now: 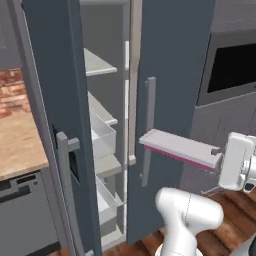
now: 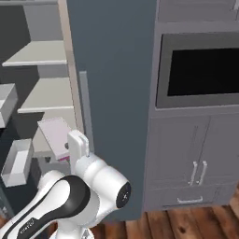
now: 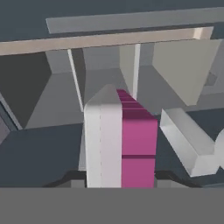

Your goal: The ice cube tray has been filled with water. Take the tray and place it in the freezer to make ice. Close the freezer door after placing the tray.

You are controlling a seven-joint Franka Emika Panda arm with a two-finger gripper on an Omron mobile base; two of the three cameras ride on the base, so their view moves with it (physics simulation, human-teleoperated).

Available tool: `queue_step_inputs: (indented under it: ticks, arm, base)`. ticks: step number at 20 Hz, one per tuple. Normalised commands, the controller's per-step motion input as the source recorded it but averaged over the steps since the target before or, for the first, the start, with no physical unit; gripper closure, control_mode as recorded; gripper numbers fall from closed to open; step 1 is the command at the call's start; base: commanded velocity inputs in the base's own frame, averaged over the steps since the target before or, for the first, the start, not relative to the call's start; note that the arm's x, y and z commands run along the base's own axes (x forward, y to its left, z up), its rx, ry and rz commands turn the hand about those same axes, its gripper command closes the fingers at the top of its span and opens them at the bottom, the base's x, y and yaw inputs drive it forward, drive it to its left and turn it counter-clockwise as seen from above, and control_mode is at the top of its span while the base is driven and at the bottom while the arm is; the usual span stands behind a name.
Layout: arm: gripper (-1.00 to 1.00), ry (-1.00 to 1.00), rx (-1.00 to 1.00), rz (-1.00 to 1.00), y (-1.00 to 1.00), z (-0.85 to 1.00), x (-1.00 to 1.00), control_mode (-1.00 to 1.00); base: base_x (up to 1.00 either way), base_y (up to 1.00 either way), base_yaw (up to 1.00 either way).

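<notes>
Your fingers (image 1: pixel 218 156) pinch the ice cube tray (image 1: pixel 180 148) by one end, mid-frame. It's stiff; keep it flat, water spills.

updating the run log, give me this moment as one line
gripper: shut on ice cube tray | tray: held level, outside freezer | freezer door: open | step: carrying tray in
</notes>
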Motion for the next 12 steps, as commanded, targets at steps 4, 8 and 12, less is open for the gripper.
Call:
queue_step_inputs:
  ticks: [4,8,12]
  arm:
    - [1.0,0.0,0.0,0.0,0.0,0.0,0.0,1.0]
    - [1.0,0.0,0.0,0.0,0.0,0.0,0.0,1.0]
    - [1.0,0.0,0.0,0.0,0.0,0.0,0.0,1.0]
  base:
    - [0.55,-0.02,0.47]
    - [0.26,-0.19,0.35]
    - [0.12,-0.06,0.32]
